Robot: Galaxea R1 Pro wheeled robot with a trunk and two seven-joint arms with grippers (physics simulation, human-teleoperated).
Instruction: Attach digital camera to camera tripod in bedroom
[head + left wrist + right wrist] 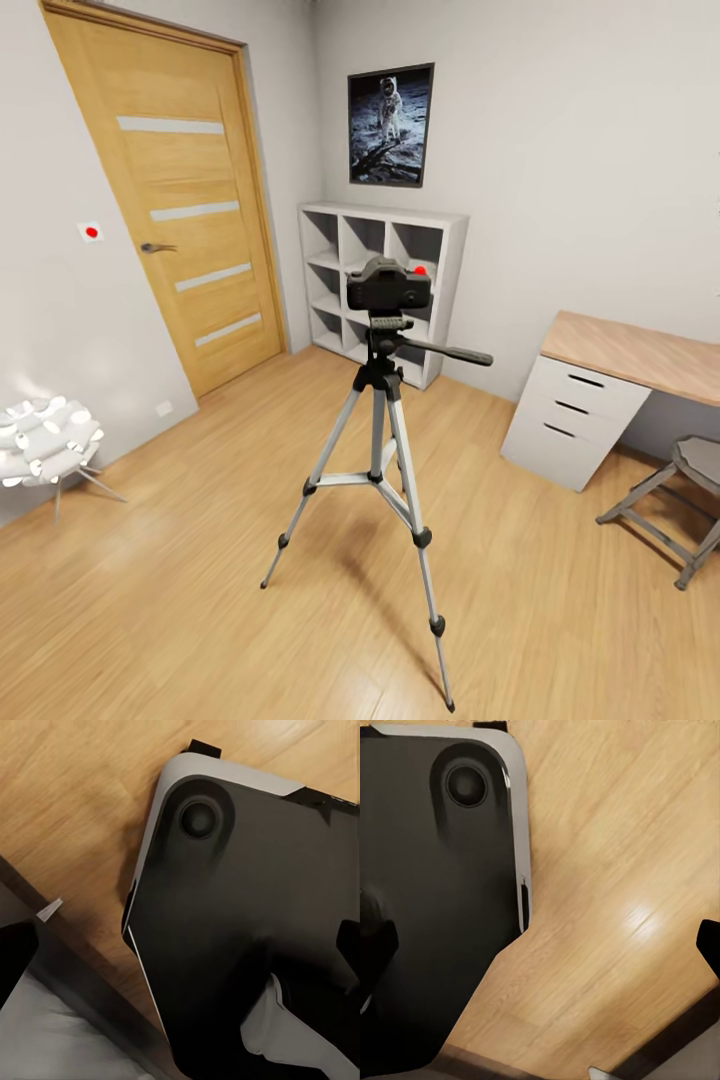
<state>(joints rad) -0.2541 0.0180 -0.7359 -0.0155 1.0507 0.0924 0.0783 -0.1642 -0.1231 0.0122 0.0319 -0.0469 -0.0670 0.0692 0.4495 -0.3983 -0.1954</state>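
1. At the far left of the head view stands a white chair (45, 440) by the wall, and beyond it the wood door (185, 190); neither bears on the task.
2. In the middle of the room the camera tripod (380, 455) stands upright on the plank floor (180, 590), its three silver legs splayed and its long axis vertical. Its black pan handle (445, 351) juts out toward the view's right.
3. The digital camera (389, 285) sits on top of the tripod's head, level and centred over the column, red dot at its top right. It looks already seated there, though the joint itself is too small to check.
4. The tripod lies straight ahead of the robot, about on its midline, so I judge neither arm the nearer.
5. The left wrist view looks down on the robot's dark base (247, 915) and the floor; dark shapes at the frame's edges may be fingers, so I cannot tell whether the left hand is released or clenched.
6. The right wrist view shows the same base (435, 892) over floor planks; the right hand's state likewise cannot be told. Both arms seem to hang low, well apart from the camera.
7. To the right stand a shelf unit (385, 290) behind the tripod and a tabletop (640, 352) with drawers.
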